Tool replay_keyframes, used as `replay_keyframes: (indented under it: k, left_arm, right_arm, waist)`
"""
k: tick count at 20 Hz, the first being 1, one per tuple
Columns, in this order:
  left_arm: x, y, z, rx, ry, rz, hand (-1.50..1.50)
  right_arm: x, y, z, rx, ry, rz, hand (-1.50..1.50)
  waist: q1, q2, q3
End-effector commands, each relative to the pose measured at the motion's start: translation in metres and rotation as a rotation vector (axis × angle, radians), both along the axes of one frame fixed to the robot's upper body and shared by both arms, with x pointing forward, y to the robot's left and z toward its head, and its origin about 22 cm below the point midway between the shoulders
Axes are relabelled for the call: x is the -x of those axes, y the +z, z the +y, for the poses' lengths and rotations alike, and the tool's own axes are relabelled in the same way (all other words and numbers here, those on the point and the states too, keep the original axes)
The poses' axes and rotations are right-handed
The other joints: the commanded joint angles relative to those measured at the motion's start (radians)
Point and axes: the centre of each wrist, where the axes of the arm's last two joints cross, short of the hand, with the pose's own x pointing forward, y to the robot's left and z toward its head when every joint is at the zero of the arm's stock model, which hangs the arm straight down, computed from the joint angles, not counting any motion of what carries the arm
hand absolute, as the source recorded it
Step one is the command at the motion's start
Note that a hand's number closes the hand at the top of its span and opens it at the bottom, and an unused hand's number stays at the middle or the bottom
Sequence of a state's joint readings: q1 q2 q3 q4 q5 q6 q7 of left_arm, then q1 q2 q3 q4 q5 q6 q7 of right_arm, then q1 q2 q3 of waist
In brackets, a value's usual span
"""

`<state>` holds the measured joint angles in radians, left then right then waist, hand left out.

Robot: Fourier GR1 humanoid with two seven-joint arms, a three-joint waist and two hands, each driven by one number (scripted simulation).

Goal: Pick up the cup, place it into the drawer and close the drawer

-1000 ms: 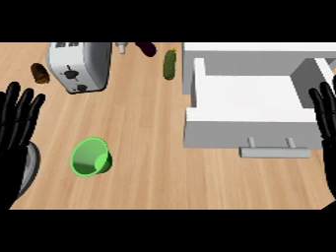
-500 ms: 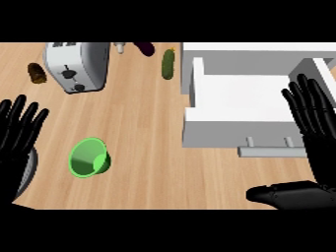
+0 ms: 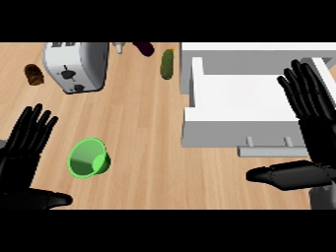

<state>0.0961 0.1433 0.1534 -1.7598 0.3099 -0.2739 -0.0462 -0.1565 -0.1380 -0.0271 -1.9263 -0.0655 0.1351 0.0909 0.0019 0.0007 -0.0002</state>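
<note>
The green cup (image 3: 89, 158) is located on the wooden counter (image 3: 149, 123), free of both hands. Its mouth is turned toward 10 o'clock; whether it stands upright or lies tipped cannot be determined.

The left hand (image 3: 14, 162) is held at 9 o'clock of the cup, close beside it but not touching, with fingers straight and spread; nothing is gripped. If the fingers are closed before the cup is enclosed, the cup is likely to be pushed toward 3 o'clock or rolled away, as its round wall offers little resistance.

The white drawer (image 3: 236, 93) is found open at 2 o'clock of the cup, well apart. A carry across the counter is therefore required, and the drawer's front wall must be cleared; a low carry could cause the cup to strike it.

The right hand (image 3: 323, 123) is extended flat, holding nothing, over the drawer's right side. Obstruction of the placement is possible if it is not withdrawn. The handle (image 3: 272, 148) could be missed at closing.

The toaster (image 3: 76, 66) at 12 o'clock is considered clear of the path.
</note>
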Motion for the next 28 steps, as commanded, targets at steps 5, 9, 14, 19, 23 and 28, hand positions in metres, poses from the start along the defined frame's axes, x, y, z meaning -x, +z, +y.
replay_keyframes:
  k: [5,9,14,19,23,28]
  left_arm:
    - [-0.014,-0.058,0.024,-0.038,0.063,0.071,-1.5]
    - [-0.012,-0.092,0.024,-0.081,0.084,0.098,-1.5]
    - [-0.004,-0.128,0.047,-0.067,0.099,0.145,-1.5]
    - [-0.009,-0.151,0.043,-0.094,0.104,0.155,-1.5]
    - [-0.003,-0.183,0.034,-0.085,0.093,0.157,-1.5]
    - [-0.004,-0.194,0.049,-0.062,0.131,0.12,-1.5]
  right_arm:
    - [-0.013,0.005,-0.012,0.006,0.007,-0.012,-1.5]
    - [-0.023,0.013,-0.006,0.005,-0.011,-0.036,-1.5]
    - [-0.024,0.008,-0.014,-0.002,-0.017,-0.032,-1.5]
    - [-0.01,0.016,-0.017,0.012,-0.027,-0.046,-1.5]
    - [-0.015,0.04,-0.019,0.037,0.0,-0.039,-1.5]
    - [-0.012,0.017,-0.007,-0.003,0.02,-0.023,-1.5]
  waist:
    - [-0.002,0.0,0.0]
    - [-0.001,0.0,0.0]
    - [-0.003,0.001,0.0]
    - [-0.005,0.0,0.0]
    - [-0.011,0.001,-0.001]
    - [-0.016,0.003,-0.002]
